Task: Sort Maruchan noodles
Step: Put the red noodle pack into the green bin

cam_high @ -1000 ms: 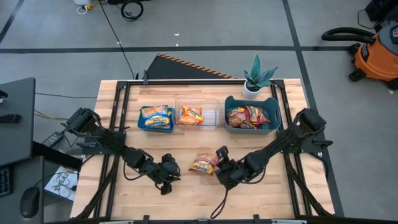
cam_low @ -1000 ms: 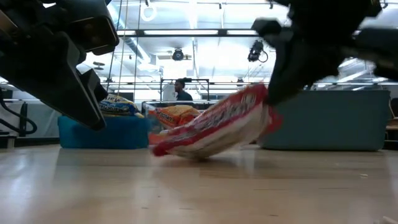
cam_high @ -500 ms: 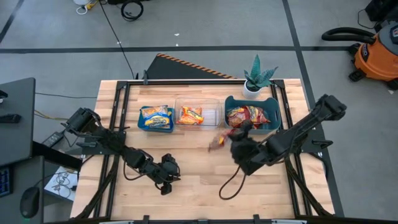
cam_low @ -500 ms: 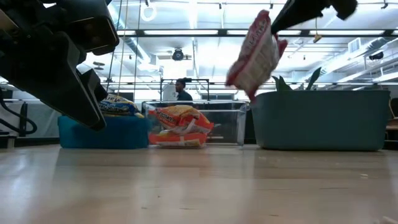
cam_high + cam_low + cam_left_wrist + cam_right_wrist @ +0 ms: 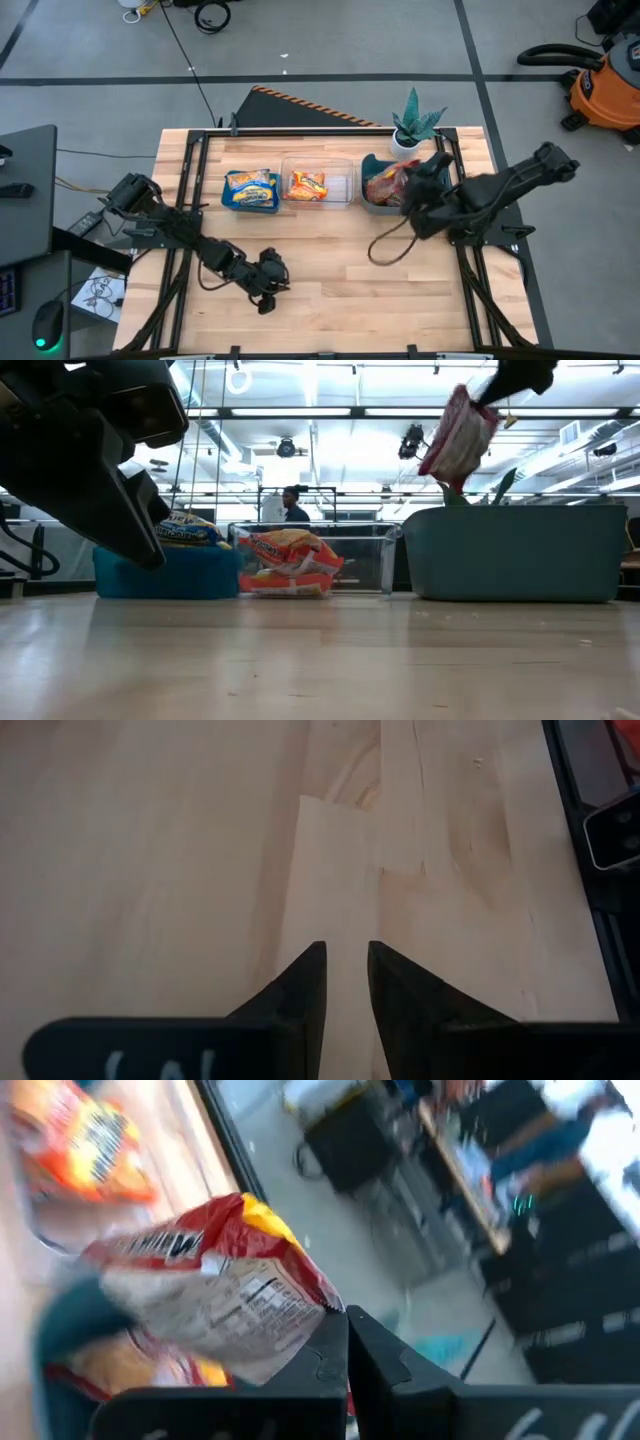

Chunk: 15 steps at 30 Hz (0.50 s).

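Left tool (image 5: 266, 290): we see it low over the bare table (image 5: 310, 300), fingers (image 5: 300, 990) slightly apart, holding nothing.
Blue bin (image 5: 250, 200): we see blue-and-yellow packets (image 5: 250, 186) inside.
Clear bin (image 5: 340, 185): we see an orange packet (image 5: 308, 185) inside.
Right tool (image 5: 415, 180): we see it raised above the teal bin (image 5: 440, 200), clamped on a red packet (image 5: 458, 440).

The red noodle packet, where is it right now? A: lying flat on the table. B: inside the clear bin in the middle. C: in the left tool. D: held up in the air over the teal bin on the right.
D: the right tool is shut on the red noodle packet and holds it up in the air above the teal bin, not touching the table.
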### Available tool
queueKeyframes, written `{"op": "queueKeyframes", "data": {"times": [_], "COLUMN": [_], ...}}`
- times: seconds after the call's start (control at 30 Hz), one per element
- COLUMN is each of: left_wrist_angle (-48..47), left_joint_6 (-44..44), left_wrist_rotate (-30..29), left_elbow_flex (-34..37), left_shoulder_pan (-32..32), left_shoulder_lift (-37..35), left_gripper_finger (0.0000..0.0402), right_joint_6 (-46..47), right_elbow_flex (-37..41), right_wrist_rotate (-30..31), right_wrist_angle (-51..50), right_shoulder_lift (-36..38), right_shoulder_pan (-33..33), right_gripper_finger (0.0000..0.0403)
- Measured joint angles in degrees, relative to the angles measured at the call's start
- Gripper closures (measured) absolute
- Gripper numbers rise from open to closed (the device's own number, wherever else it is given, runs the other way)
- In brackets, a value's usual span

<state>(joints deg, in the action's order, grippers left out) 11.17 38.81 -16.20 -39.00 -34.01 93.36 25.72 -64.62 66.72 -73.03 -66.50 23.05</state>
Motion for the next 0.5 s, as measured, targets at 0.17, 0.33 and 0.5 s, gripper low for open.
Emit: {"op": "queueKeyframes", "data": {"times": [0.17,0.33,0.5], "left_wrist_angle": [-0.36,-0.45,-0.33], "left_joint_6": [0.0,0.02,0.02], "left_wrist_rotate": [0.13,0.01,0.0], "left_elbow_flex": [0.0,0.0,0.0], "left_shoulder_pan": [-0.41,-0.34,-0.24], "left_shoulder_lift": [0.0,0.0,-0.01], "left_gripper_finger": [0.032,0.032,0.032], "right_joint_6": [8.44,15.9,16.5], "right_elbow_flex": [0.0,0.17,0.78], "right_wrist_rotate": [-8.86,-14.89,-17.18], "right_wrist_angle": [-9.55,-17.03,-16.71], "right_shoulder_lift": [3.13,2.93,1.39], "right_shoulder_pan": [-6.37,-11.94,-16.44], "right_gripper_finger": [0.04,0.04,0.04]}}
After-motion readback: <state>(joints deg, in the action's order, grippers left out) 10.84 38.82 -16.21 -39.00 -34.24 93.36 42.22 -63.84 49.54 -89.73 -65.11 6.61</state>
